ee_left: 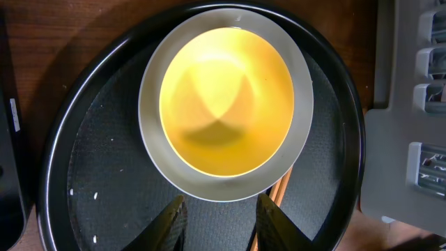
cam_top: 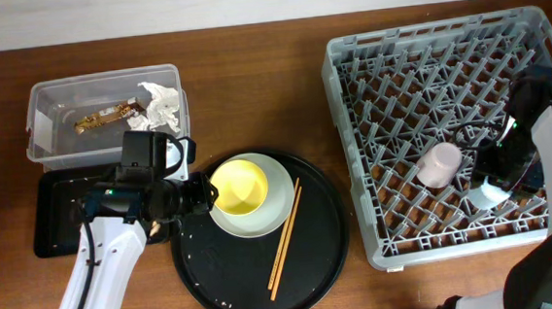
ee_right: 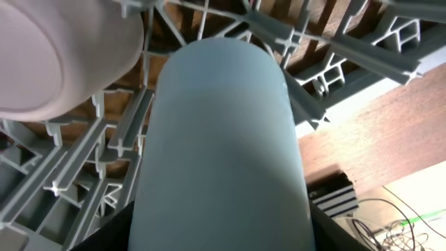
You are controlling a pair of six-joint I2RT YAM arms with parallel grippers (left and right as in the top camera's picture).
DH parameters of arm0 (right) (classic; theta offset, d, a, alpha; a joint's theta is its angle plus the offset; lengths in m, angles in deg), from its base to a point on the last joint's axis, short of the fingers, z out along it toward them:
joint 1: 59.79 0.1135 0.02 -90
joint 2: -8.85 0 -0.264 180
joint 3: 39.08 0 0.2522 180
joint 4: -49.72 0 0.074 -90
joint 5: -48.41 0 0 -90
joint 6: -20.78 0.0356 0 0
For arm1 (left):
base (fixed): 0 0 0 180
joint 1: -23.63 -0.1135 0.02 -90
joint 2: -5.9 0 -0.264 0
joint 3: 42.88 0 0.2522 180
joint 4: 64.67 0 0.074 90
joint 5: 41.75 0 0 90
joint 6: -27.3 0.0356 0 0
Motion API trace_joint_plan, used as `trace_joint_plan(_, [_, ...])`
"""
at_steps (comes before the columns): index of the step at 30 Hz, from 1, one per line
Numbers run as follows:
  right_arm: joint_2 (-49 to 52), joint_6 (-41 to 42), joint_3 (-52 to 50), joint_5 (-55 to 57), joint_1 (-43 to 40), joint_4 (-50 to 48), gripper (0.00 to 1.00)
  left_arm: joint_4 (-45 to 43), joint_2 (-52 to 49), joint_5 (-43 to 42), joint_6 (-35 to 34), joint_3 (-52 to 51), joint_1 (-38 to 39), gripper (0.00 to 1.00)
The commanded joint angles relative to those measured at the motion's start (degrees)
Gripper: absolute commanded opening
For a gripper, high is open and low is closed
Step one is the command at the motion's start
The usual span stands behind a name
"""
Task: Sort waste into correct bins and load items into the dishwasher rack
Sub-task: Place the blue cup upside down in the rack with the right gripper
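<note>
Left end effector (ee_left: 221, 224) open; right (ee_right: 216, 233) seemingly holds cup (ee_right: 223, 132).

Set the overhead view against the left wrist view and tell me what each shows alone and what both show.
Overhead only: the clear tub holding a tissue and gold wrapper, plus a pink cup and a blue cup in the rack. Left wrist only: a close look between the left gripper's open fingers at the plate's rim. Both: the yellow bowl on the plate, the round black tray, chopsticks, part of the rack.
</note>
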Motion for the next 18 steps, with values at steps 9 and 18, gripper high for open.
trace_joint_plan(9, [0.07, 0.02, 3.63, -1.90, -0.33, -2.16, 0.52, 0.09, 0.96, 0.57, 0.96, -0.07, -0.15, 0.32])
trace_joint_plan(18, [0.09, -0.39, 0.39, -1.90, -0.33, -5.05, 0.52, 1.14, 0.94, 0.55, 0.94, -0.07, -0.15, 0.32])
